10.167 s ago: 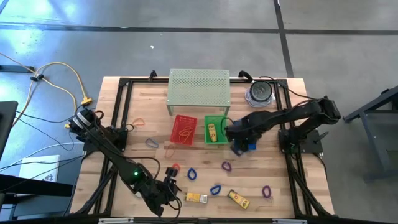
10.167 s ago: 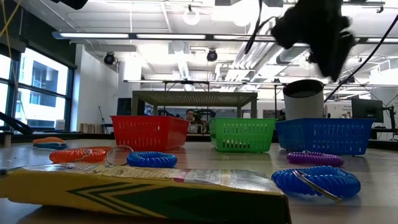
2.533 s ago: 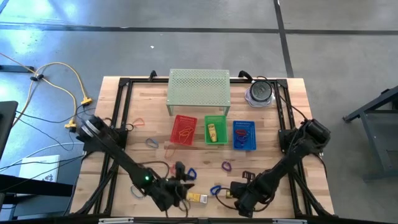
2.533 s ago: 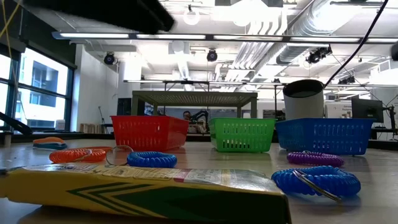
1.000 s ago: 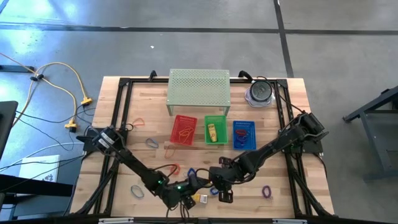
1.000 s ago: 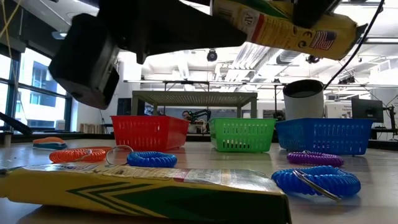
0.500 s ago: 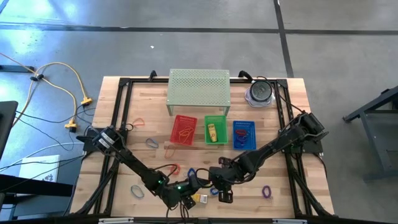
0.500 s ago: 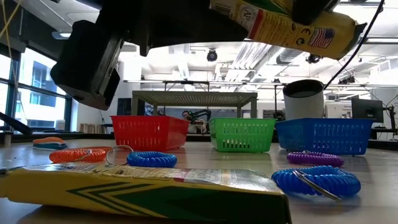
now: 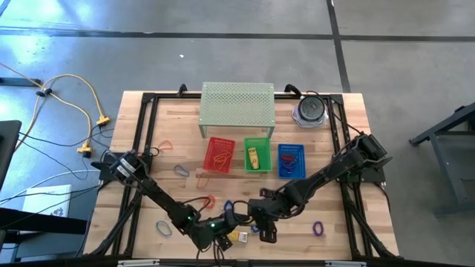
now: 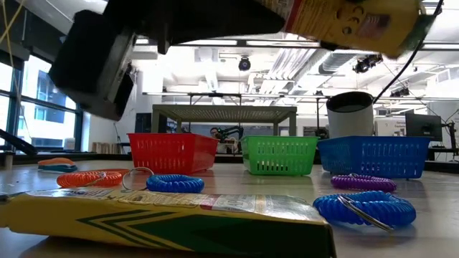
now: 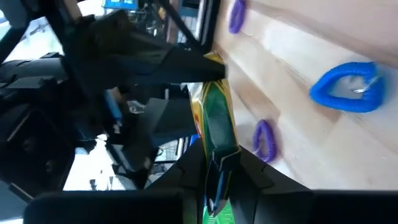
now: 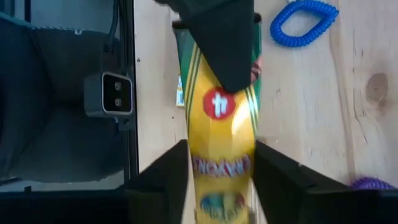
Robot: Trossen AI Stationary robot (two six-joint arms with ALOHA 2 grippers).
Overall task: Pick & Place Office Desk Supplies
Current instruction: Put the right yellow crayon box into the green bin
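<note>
A yellow rectangular box [image 12: 224, 124] is held in the air between both grippers over the table's near middle; it also shows in the low view [image 10: 344, 18] and edge-on in the left wrist view [image 11: 214, 118]. My right gripper [image 9: 261, 216] and my left gripper [image 9: 228, 222] are both shut on it, facing each other. A second yellow box [image 9: 237, 236] lies flat on the table near the front edge. A third yellow box [image 9: 254, 157] lies in the green basket [image 9: 257, 144]. Coiled loops lie about: blue [image 12: 305, 22], purple [image 9: 318, 228]. My left gripper pinches one end of the yellow box [image 11: 216, 155] between its two fingers, along the box's length. The box is lifted clear of the table. My right gripper pinches the opposite end of the box [image 12: 222, 168] between its two fingers [image 12: 171, 177], coming from the table's right side. The box is clear of the table.
A red basket [image 9: 219, 154] and a blue basket [image 9: 291, 160] flank the green one at mid-table. A green perforated shelf [image 9: 237, 107] and a grey round container [image 9: 309, 111] stand at the far edge. More loops lie at the left [image 9: 163, 226].
In the low view the held yellow box and the dark gripper beside it have gone up a little. In the high view both grippers stay near the same spot.
</note>
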